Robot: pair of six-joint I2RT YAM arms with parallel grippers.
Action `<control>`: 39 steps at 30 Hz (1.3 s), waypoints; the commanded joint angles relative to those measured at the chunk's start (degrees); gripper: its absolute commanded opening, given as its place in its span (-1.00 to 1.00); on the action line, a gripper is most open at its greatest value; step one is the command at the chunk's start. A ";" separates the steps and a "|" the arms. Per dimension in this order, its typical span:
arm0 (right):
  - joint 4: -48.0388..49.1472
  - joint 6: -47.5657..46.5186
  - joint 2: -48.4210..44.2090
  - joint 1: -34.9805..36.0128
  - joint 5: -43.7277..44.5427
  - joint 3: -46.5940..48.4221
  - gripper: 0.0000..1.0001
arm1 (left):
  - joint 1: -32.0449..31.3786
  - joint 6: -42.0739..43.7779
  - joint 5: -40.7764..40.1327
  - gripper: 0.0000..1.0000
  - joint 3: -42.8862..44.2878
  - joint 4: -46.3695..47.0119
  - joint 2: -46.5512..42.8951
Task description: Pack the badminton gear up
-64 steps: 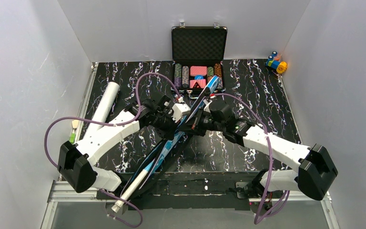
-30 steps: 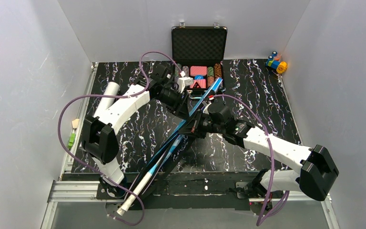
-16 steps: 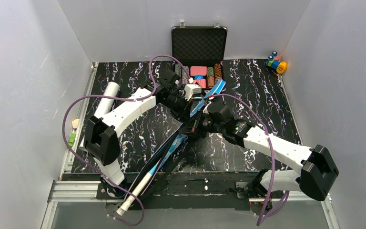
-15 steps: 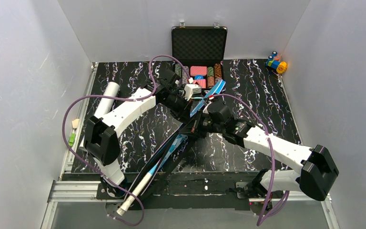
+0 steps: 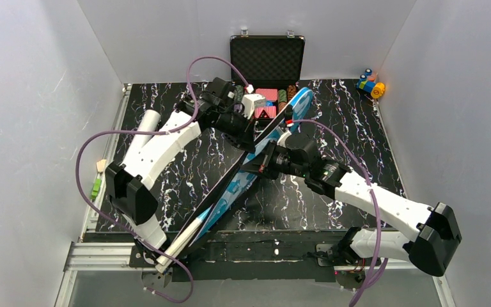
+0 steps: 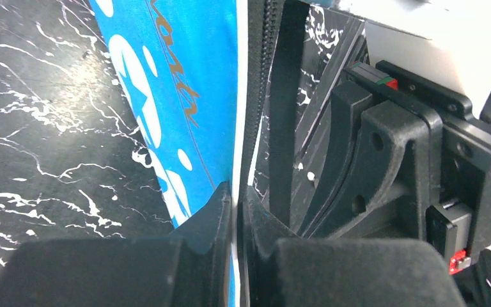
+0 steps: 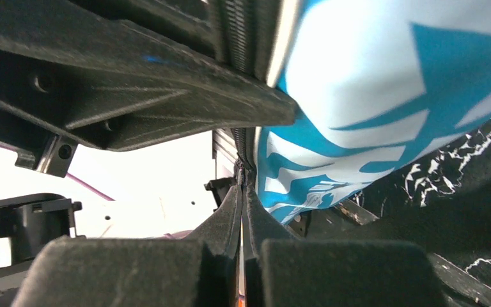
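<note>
**Top view.** The bag [image 5: 233, 192] lay slantwise across the table [image 5: 358, 134]. Its broad end was far, in front of the case [image 5: 267, 56], and its narrow end was at the near edge. There a racket handle [image 5: 180, 240] stuck out past the table's rim. We saw the bag's blue face only in strips, because its black zip band and both arms covered the rest. We could not tell whether the far end rested on anything. The tube [image 5: 142, 131] lay far left, its near half hidden under the left arm [image 5: 160, 144]. The chips [image 5: 270, 96] in the case were partly hidden behind that arm's wrist. The blocks [image 5: 371, 84] stood in the far right corner, close together.

**Left wrist view.** The left gripper [image 6: 233, 201] was closed, and its fingers [image 6: 214, 211] pinched the bag's white-piped edge beside the zip. The white marks on the blue cloth were cut off and unreadable. Black parts of the right gripper filled the right of the frame, just beside the bag.

**Right wrist view.** The right gripper [image 7: 241, 204] was likewise closed, nipping the zip strip of the bag where it ran down between the pads [image 7: 227, 211]. The view was blurred. A black body, probably the other gripper, blocked the upper left, and the white background was washed out.
</note>
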 commanded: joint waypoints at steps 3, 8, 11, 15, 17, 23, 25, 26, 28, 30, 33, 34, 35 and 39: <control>-2.01 -2.47 -2.73 0.02 -0.38 3.52 -0.97 | 3.61 -4.47 -2.58 -1.00 3.26 4.80 -7.88; -3.23 -3.77 -2.82 -1.11 -2.00 4.74 -0.97 | 7.58 -9.53 -4.55 -1.00 0.85 7.66 -9.07; -3.59 -4.08 -2.13 -1.21 -2.93 5.00 -0.97 | 10.14 -11.79 -5.64 -1.00 -0.11 9.51 -9.36; -3.02 -3.55 0.10 -1.13 -5.96 4.60 -0.97 | 12.44 -14.24 -7.96 -1.00 -0.09 10.52 -9.09; -3.13 -3.66 0.57 -1.08 -6.53 4.29 -0.97 | 13.37 -15.01 -9.51 -1.00 -0.06 10.27 -8.95; -7.20 -6.12 -1.65 -1.96 -3.84 5.14 -0.97 | 15.44 -15.17 -11.54 -1.00 -1.69 10.25 -10.74; -8.14 -6.83 -1.56 -2.17 -4.20 5.75 -0.97 | 15.62 -14.75 -12.13 -1.00 -2.73 10.29 -11.21; -8.72 -7.15 -1.30 -2.18 -4.79 6.07 -0.97 | 15.74 -14.41 -12.42 -1.00 -3.20 10.34 -11.42; -9.86 -7.50 -0.89 -2.17 -5.82 6.20 -0.97 | 16.14 -13.76 -13.02 -1.00 -4.12 10.25 -11.83; -11.04 -7.88 -0.90 -2.18 -6.73 6.02 -0.97 | 16.66 -13.13 -13.43 -1.00 -5.08 10.49 -12.20; -13.36 -8.85 -1.92 -2.13 -6.50 5.35 -0.97 | 17.41 -12.06 -14.66 -1.00 -6.05 10.60 -12.83; -14.51 -9.28 -2.49 -2.16 -6.22 5.22 -0.97 | 17.79 -11.60 -14.88 -1.00 -6.28 10.64 -13.04; -15.86 -9.69 -3.12 -2.10 -5.81 4.94 -0.97 | 18.05 -11.32 -15.32 -1.00 -6.49 10.78 -13.14; -19.09 -10.01 -7.36 -2.08 -4.96 1.68 -0.97 | 19.17 -10.18 -16.20 -1.00 -7.37 11.15 -13.24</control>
